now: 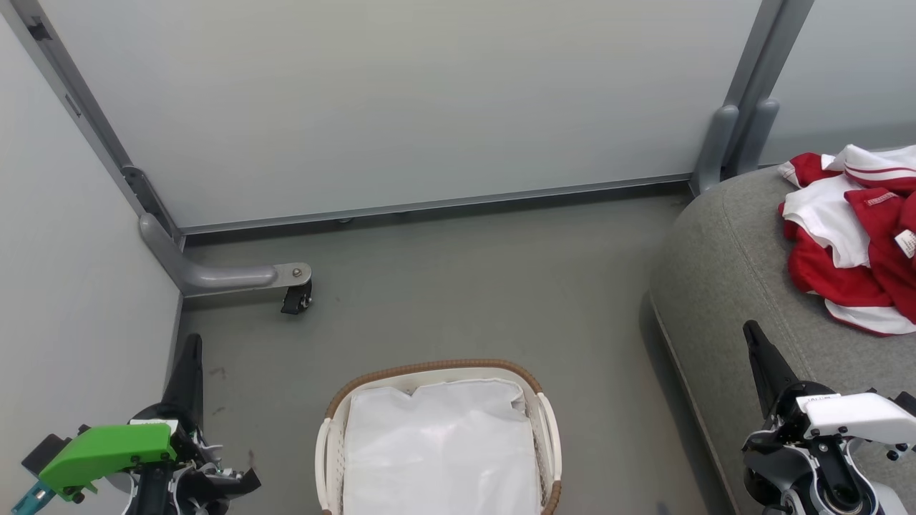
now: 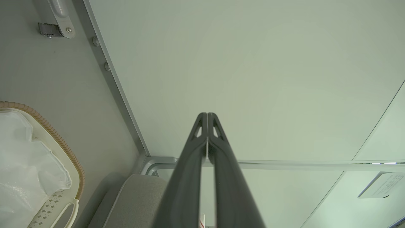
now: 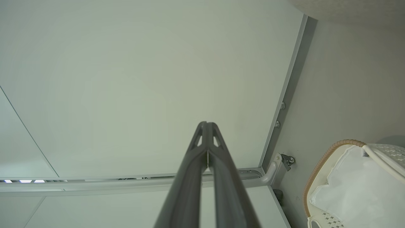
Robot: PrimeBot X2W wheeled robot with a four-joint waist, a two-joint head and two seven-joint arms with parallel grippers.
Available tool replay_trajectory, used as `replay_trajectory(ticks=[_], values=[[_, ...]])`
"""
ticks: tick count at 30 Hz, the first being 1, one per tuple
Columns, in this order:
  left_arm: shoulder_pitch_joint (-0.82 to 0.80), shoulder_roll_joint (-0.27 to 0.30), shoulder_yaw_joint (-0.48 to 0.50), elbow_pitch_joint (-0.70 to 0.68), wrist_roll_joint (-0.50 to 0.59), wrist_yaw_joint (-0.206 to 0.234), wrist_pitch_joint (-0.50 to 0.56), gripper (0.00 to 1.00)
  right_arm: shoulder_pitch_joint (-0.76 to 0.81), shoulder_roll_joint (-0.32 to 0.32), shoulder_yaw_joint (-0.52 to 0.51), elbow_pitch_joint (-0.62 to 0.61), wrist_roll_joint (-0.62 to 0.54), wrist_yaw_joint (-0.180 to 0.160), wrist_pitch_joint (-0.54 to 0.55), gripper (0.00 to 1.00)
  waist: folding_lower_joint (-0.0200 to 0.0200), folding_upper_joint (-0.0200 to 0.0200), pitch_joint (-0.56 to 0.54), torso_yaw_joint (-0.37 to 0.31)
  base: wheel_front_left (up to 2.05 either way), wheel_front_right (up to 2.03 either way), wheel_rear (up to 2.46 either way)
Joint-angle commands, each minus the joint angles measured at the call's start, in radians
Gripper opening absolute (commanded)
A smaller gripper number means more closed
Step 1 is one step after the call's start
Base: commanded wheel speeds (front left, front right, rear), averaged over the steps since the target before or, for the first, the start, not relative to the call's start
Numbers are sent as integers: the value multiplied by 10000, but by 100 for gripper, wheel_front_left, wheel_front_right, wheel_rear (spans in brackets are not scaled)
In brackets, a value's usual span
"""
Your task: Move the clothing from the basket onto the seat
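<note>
Red-and-white clothing (image 1: 859, 286) heaped on grey seat (image 1: 715, 286) | basket (image 1: 429, 367): white liner (image 1: 440, 443) inside | left claw (image 2: 207, 114), right claw (image 3: 207, 123): pressed together, empty

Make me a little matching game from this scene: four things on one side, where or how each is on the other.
1 clothing
2 basket
3 left gripper
4 white liner sheet

A lying inside the basket
B heaped on the grey seat
C standing on the floor
D shut, holding nothing

Pairs: 1-B, 2-C, 3-D, 4-A
</note>
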Motion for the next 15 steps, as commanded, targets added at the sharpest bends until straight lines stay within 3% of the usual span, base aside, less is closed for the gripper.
replay_trajectory(ticks=[1, 15], values=[[-101, 50, 28, -20, -21, -64, 46, 0, -78, -56, -19, -34, 35, -7, 13, 0, 0, 0, 0, 0, 0, 0, 0], [-101, 48, 29, -20, -19, -64, 43, 0, -78, -56, -19, -34, 35, -7, 13, 0, 0, 0, 0, 0, 0, 0, 0]])
